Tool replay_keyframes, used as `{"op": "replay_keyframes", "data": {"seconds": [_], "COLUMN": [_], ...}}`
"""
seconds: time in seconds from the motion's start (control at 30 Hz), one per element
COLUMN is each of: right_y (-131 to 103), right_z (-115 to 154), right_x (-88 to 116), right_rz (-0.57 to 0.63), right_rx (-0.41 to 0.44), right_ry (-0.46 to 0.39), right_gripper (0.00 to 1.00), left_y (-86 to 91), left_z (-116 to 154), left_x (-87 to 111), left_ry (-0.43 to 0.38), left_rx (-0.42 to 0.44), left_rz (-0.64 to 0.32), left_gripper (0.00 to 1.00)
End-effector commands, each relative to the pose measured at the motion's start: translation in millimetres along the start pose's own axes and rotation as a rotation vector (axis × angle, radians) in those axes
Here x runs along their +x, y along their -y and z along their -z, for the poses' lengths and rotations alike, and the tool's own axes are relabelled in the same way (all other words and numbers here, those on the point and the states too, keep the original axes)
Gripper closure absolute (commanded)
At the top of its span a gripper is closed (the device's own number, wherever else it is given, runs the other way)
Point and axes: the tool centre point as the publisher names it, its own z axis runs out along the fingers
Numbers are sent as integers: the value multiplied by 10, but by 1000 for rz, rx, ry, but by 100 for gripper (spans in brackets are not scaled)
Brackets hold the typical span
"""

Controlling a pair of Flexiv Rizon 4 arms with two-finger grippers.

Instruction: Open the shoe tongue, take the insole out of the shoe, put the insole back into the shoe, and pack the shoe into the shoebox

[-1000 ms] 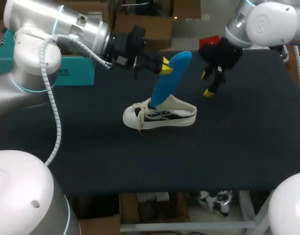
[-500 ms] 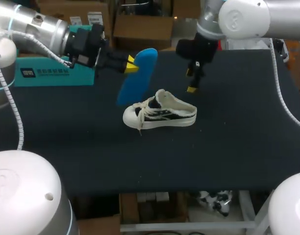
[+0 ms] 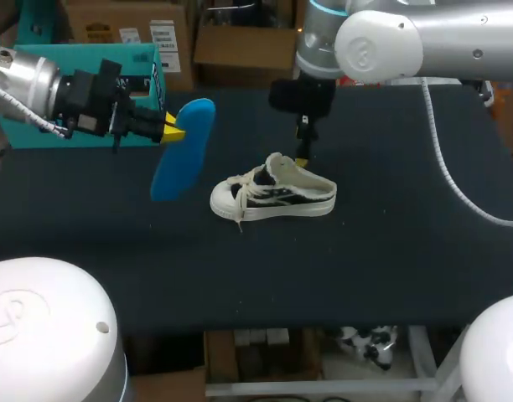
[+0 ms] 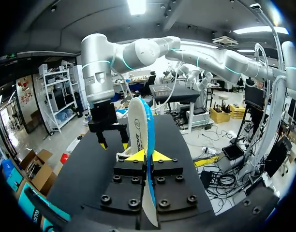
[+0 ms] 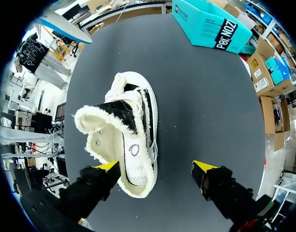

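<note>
Starting at the left gripper (image 3: 174, 132), upper left of the head view: clamps both yellow tips flat against the insole (image 3: 183, 149), one on each face, barely parted. Holds it up in the air, clear of the dark table (image 3: 391, 251). Stands steep and tilted along its long axis, top end toward the upper right, bottom end dipping to the lower left, just left of the toe of the shoe (image 3: 273, 197). Looks thin, flat and round-ended. Shows blue on one face and, in the left wrist view, white with print on the other, one end poking out ahead of the fingertips, the other running back under the gripper body.

Over to the right gripper (image 5: 155, 166), upper middle of the head view: hangs fingers-down, tips spread wide, gripping nothing. Straddles the heel end of the shoe in the right wrist view, one yellow tip right beside the heel rim, the other well off to the side over bare table. Cannot tell whether the near tip touches.

Down at the centre of the head view: sits on its sole, long axis left to right across the frame, toe left, heel right. Shows cream canvas with black side panels, white laces (image 3: 237, 191), a fuzzy frayed collar, the tongue (image 3: 275, 163) lifted and the mouth gaping.

Up in the upper left corner, behind the left arm: the shoebox (image 3: 147, 84), teal cardboard, rectangular. Cannot tell what is inside.
</note>
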Motion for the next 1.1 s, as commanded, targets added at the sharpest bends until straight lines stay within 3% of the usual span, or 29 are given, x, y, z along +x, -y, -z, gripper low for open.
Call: {"op": "replay_keyframes", "data": {"seconds": [0.03, 0.4, 0.43, 0.47, 0.5, 0.53, 1.1], "right_y": [-140, -231, -233, -235, -236, -234, -207], "right_z": [-77, -335, -339, -341, -342, -344, -408], "right_x": [10, 76, 84, 89, 93, 98, 208], "right_rz": [-6, -16, -18, -21, -30, -29, -130], "right_rx": [101, 125, 127, 127, 130, 131, 119], "right_ry": [0, -18, -17, -12, -4, -3, 36], "right_gripper": [0, 0, 21, 51, 69, 100, 100], "left_y": [-142, -463, -473, -482, -490, -497, -542], "left_z": [142, 248, 256, 265, 272, 277, 233], "left_x": [64, 56, 62, 68, 71, 73, -139], "left_ry": [28, 29, 30, 32, 33, 35, -7], "left_rx": [-2, -22, -24, -25, -25, -25, -19], "left_rz": [15, 70, 71, 72, 72, 73, 68], "left_gripper": [100, 100, 100, 100, 100, 100, 100]}}
